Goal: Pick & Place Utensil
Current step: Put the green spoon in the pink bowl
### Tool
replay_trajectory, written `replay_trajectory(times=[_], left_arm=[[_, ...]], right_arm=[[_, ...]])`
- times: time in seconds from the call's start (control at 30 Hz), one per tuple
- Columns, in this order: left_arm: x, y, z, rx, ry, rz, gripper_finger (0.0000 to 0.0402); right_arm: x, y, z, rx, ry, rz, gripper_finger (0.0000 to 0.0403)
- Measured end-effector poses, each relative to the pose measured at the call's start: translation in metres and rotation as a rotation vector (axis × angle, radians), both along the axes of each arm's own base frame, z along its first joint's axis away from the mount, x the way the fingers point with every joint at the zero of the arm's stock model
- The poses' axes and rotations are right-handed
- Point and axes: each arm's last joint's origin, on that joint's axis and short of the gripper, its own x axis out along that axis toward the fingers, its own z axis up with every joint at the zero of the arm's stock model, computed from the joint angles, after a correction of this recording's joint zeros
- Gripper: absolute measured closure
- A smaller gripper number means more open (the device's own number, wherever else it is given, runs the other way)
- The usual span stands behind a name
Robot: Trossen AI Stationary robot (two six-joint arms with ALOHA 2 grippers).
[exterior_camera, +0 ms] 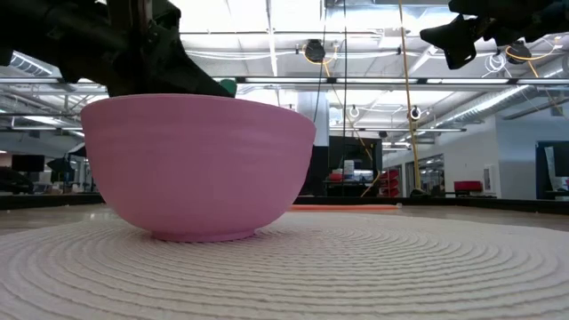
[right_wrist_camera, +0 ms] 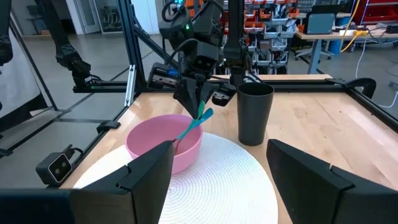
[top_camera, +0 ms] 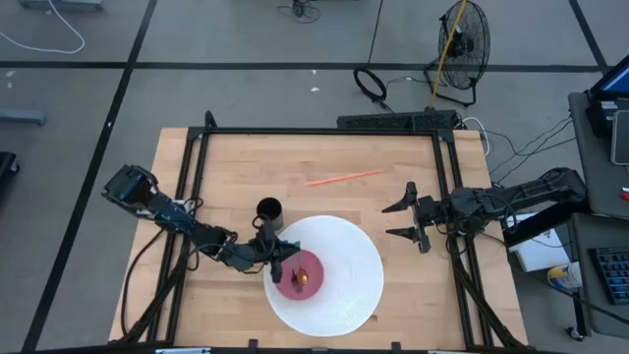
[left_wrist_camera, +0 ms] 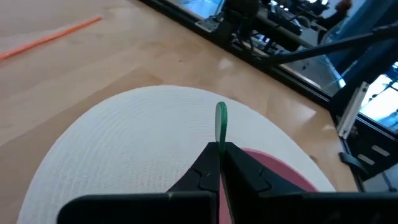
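A green utensil (right_wrist_camera: 194, 123) slants down into a pink bowl (right_wrist_camera: 163, 147), held by my left gripper (right_wrist_camera: 198, 106), which is shut on it above the bowl's rim. The bowl (top_camera: 300, 277) stands on a round white woven mat (top_camera: 344, 285). In the left wrist view the utensil's end (left_wrist_camera: 221, 119) sticks out past the shut fingers (left_wrist_camera: 211, 163). The low view shows the bowl (exterior_camera: 200, 164) close up, with a bit of green (exterior_camera: 229, 86) over its rim. My right gripper (top_camera: 405, 220) waits open, raised off the mat's right side. My left gripper pinches the green utensil's handle near its upper end (right_wrist_camera: 202, 114) between its two fingers. The fingers come from above, slanting down from the table's left side. The utensil tilts below them into the bowl, and its lower end (right_wrist_camera: 180, 138) shows inside the bowl from above.
A black cup (top_camera: 268, 209) stands upright just beyond the mat's far-left edge, close to my left arm. A thin orange stick (top_camera: 344, 178) lies on the bare wood toward the far side. A black frame (top_camera: 314, 131) runs round the table.
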Motion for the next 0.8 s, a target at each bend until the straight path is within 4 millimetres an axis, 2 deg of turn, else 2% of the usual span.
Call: replay_trajectory(times=[0.53,0.8], left_arm=[[-0.0013,0.001,-0.0028,-0.023,0.016,0.03,0.0388],[-0.002,0.0011,-0.0048,-0.01,0.03,0.025,0.0348]], right_arm=[[0.0013,0.0003,-0.0011,-0.002,0.009,0.0,0.0149],[0.0049,0.0012,-0.0047,-0.008,0.035,0.0,0.0149]])
